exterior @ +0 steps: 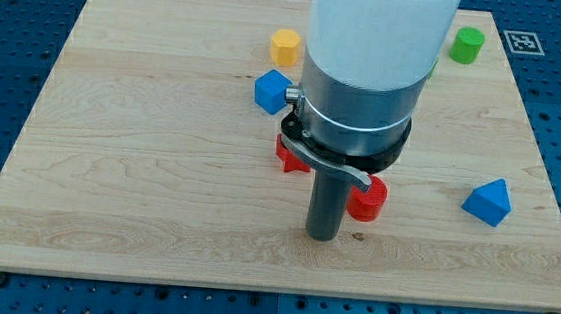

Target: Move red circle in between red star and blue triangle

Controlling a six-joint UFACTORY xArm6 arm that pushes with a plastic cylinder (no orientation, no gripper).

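Rod down on the pale wooden board (pixel 109 164), my tip (pixel 323 238) near the front centre; it is a plain dark rod with nothing to spread or pinch, simply standing on the wood. The small red circle block (pixel 368 200) sits touching or just beside the rod on its right. Behind and to the left, a red block (pixel 288 154), the red star, is only partly hidden under the arm's grey collar, and its points show. The blue triangle block (pixel 487 201) lies well apart to the right, near the board's right edge. Farther back: a blue cube-like block (pixel 272 91), a yellow block (pixel 285 46), a green cylinder block (pixel 466 45) far right. Judgement: the circle is close to the star but well short of the midpoint. Risks: an off-centre push from this side could let the round block roll off the rod and slip toward the near edge; overshooting could knock the triangle; the arm's bulk partly hides the star, so a sweep might nudge it unseen. No containers in the scene.
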